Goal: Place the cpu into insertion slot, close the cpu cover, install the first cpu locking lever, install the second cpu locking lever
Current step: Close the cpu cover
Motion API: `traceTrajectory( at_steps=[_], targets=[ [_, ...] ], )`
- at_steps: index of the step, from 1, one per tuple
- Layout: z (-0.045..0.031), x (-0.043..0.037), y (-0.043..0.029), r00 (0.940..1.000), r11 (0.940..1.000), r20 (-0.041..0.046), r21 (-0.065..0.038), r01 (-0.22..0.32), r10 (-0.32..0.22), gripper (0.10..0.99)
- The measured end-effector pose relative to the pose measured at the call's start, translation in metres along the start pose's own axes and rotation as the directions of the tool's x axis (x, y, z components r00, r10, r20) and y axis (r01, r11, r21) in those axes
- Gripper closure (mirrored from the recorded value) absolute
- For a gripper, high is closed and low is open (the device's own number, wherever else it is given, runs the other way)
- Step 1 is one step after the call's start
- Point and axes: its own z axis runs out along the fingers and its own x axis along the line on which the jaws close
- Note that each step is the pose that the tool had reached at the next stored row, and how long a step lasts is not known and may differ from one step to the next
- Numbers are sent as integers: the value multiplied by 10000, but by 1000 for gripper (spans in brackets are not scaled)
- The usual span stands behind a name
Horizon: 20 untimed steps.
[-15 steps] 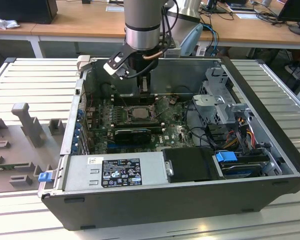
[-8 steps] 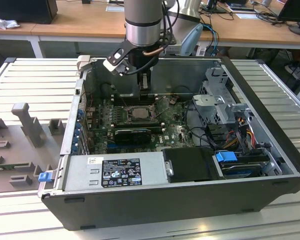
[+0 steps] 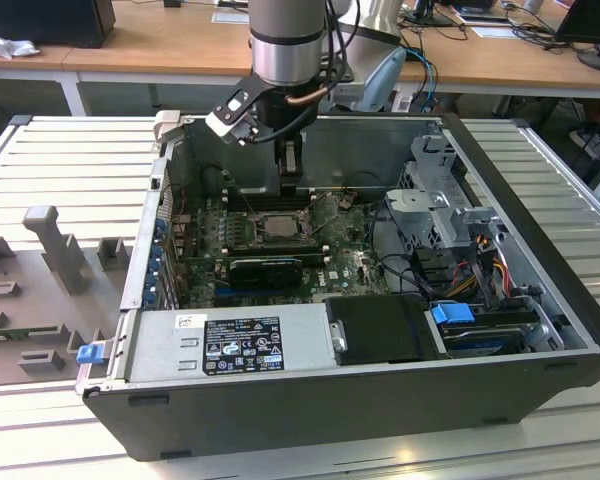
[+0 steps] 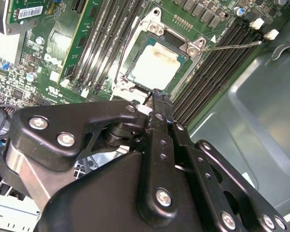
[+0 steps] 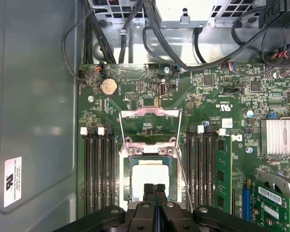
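The cpu [image 5: 149, 178] [image 4: 157, 65], a pale silvery square chip, lies flat in the insertion slot [image 5: 127, 180] [image 4: 135, 58] on the green motherboard. The cpu cover [image 5: 150, 114], a thin metal frame with a large cut-out, stands raised on its hinge at the slot's far edge. A thin wire locking lever [image 4: 232, 46] [image 5: 185, 183] sticks out beside the slot. My gripper [image 5: 154, 189] [image 4: 157, 96] [image 3: 292, 180] hangs just above the chip's near edge. Its fingers are shut together with nothing between them.
Long black memory slots [image 5: 99, 169] [image 5: 203, 169] flank the socket. Inside the open computer case [image 3: 520, 160] are a silver power supply [image 3: 240, 345], a drive cage [image 3: 440, 200] and cable bundles [image 5: 174, 43]. A grey fixture [image 3: 50, 250] sits at the exterior view's left.
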Motion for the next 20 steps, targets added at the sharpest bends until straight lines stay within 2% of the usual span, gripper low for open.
traceTrajectory(
  at_steps=[20],
  targets=[
    [-72, 2, 4, 10000, 10000, -1, 0, 1, -1, 980]
  ],
)
